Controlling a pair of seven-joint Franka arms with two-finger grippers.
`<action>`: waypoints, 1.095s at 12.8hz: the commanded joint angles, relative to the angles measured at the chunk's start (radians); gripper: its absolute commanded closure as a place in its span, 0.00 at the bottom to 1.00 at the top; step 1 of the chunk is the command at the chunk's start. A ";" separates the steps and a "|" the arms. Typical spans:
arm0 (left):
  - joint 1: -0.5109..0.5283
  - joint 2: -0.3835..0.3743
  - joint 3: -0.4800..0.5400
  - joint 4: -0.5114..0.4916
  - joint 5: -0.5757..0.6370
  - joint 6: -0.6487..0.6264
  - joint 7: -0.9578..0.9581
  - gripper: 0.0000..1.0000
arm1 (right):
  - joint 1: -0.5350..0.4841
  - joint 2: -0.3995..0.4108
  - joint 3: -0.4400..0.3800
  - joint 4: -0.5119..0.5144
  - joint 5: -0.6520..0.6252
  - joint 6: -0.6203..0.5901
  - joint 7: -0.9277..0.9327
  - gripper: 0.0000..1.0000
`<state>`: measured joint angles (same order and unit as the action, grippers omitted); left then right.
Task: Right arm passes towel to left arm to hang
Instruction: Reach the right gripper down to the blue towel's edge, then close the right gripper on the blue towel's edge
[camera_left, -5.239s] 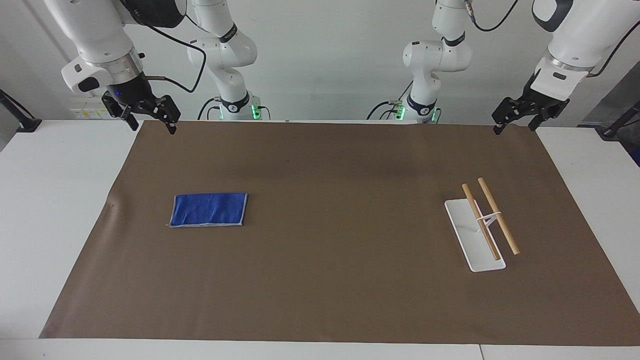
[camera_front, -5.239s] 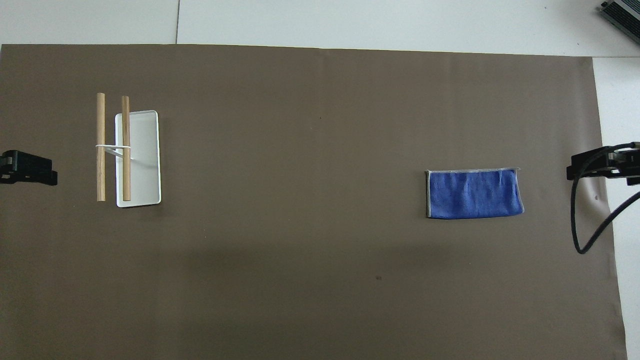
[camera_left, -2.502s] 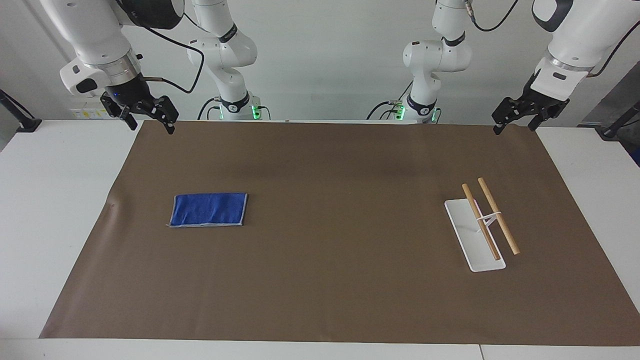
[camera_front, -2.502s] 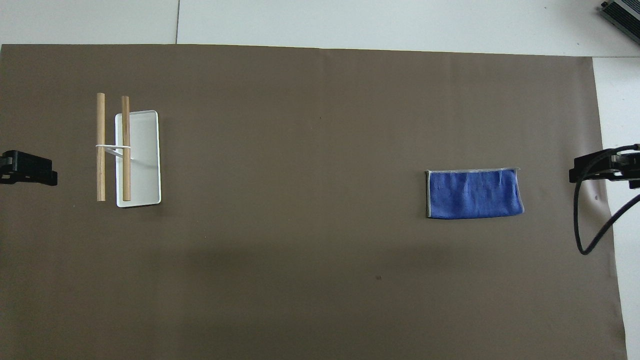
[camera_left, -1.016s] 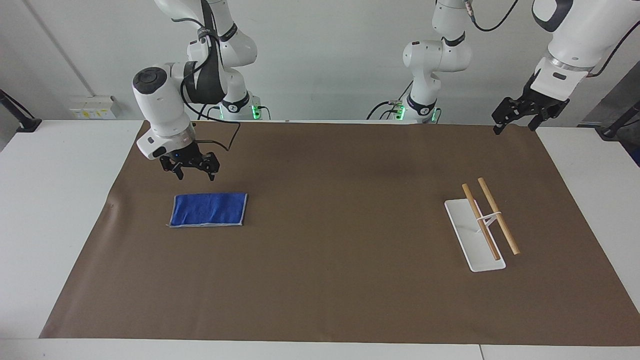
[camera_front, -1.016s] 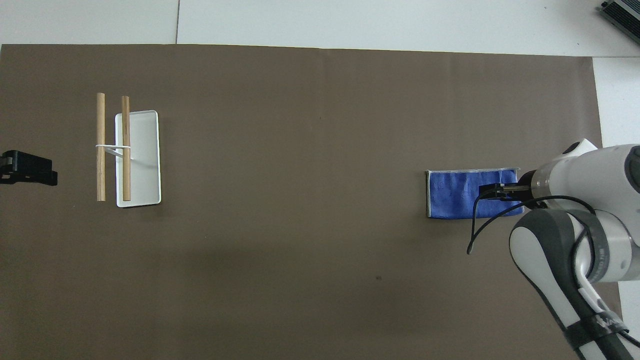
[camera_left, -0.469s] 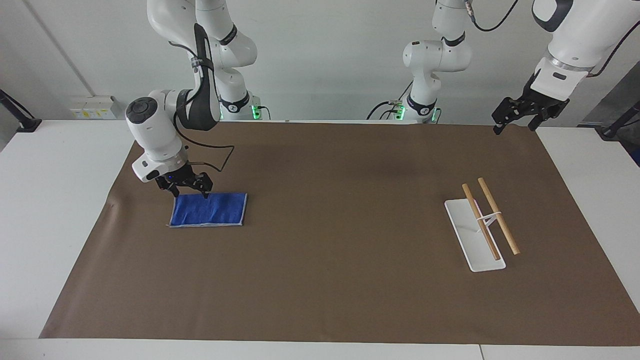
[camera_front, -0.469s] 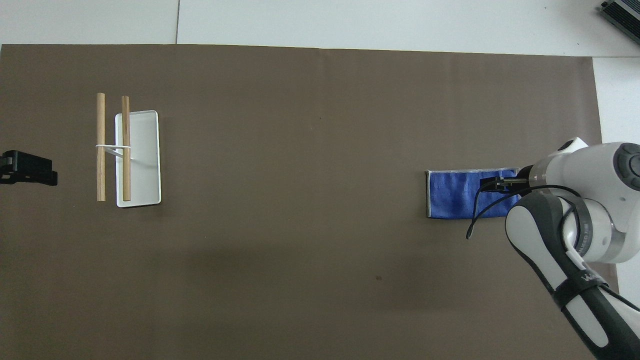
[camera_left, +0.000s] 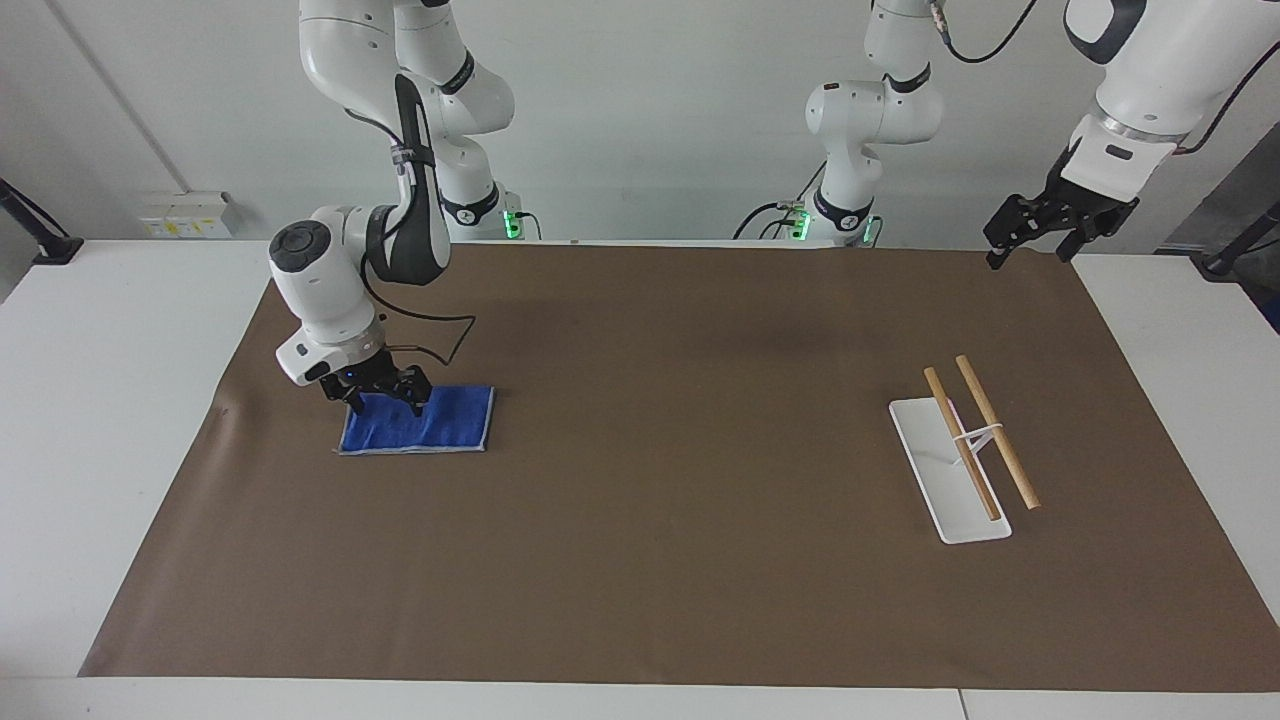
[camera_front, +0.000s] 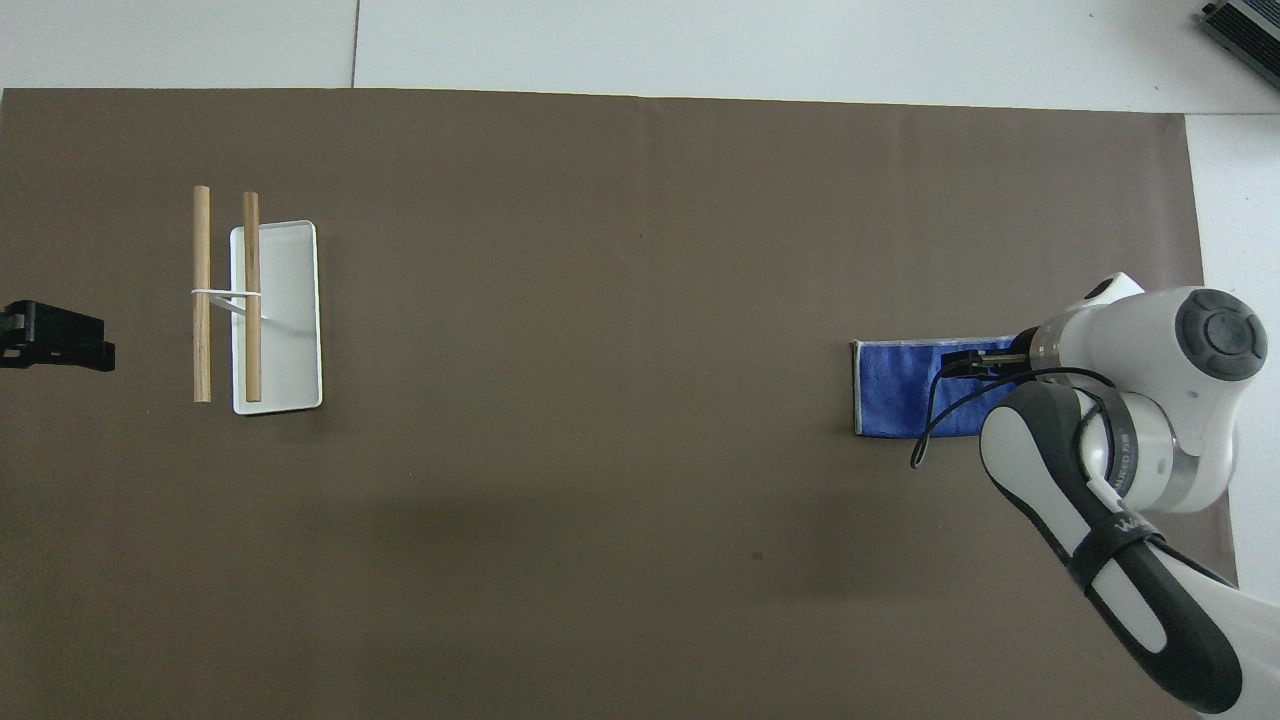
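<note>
Lowered since a moment ago, the right claw (camera_left: 384, 400) now straddles the towel (camera_left: 430, 425), fingers spread.
Towel lies flat on the table (camera_left: 640, 560) at the right arm's end; left claw (camera_left: 1030, 238) waits, open, over the table's edge.

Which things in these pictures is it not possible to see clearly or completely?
- Part of the towel: in the overhead view the right arm covers its end.
- Contact between the right gripper and the towel: in the facing view it cannot be told.
- The left gripper: in the overhead view the picture's edge cuts it off; it waits.
</note>
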<state>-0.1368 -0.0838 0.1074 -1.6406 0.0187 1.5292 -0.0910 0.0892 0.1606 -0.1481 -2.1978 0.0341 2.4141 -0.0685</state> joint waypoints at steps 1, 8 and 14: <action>0.003 -0.016 0.000 -0.013 0.006 -0.012 -0.009 0.00 | -0.008 0.005 0.004 -0.042 0.023 0.052 -0.054 0.00; 0.003 -0.016 0.000 -0.013 0.006 -0.012 -0.009 0.00 | -0.009 0.016 0.004 -0.079 0.023 0.099 -0.097 0.14; 0.003 -0.016 0.000 -0.013 0.006 -0.012 -0.009 0.00 | -0.011 0.017 0.004 -0.076 0.026 0.092 -0.096 0.95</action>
<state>-0.1368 -0.0838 0.1074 -1.6406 0.0187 1.5292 -0.0911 0.0876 0.1772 -0.1484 -2.2599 0.0344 2.4914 -0.1272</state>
